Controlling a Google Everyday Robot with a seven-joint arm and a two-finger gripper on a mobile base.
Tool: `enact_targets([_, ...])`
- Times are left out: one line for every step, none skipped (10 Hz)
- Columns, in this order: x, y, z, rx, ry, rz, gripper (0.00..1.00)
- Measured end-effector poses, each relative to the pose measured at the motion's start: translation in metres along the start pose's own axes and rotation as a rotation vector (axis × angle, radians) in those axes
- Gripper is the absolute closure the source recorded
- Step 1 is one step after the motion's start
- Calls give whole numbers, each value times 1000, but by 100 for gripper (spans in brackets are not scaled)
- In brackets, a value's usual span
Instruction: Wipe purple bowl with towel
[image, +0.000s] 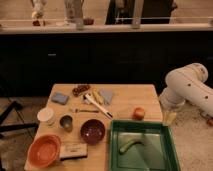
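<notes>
The purple bowl (93, 131) stands upright on the wooden table (127, 95), near its front middle. The towel (106, 96), a small pale grey-blue cloth, lies at the back middle of the table, beside some utensils. My gripper (170, 118) hangs off the table's right edge, below the white arm (189, 87). It is to the right of an orange fruit (139, 113) and well away from both bowl and towel. It holds nothing that I can see.
An orange bowl (44, 150), white cup (46, 116), metal cup (66, 122) and blue folded cloth (60, 98) sit left. A green tray (172, 150) holding a green item (129, 145) fills the front right. Utensils (97, 102) and a small box (73, 150) lie nearby.
</notes>
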Motion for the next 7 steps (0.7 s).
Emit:
enact_targets([0, 0, 0, 0, 0, 0, 20])
enact_targets([0, 0, 0, 0, 0, 0, 20])
enact_targets([0, 0, 0, 0, 0, 0, 20])
enact_targets([0, 0, 0, 2, -1, 0, 20])
enact_targets([-1, -1, -1, 8, -4, -4, 20])
enact_targets([-5, -4, -5, 47, -8, -43, 20])
enact_targets([-14, -9, -11, 98, -15, -110, 20])
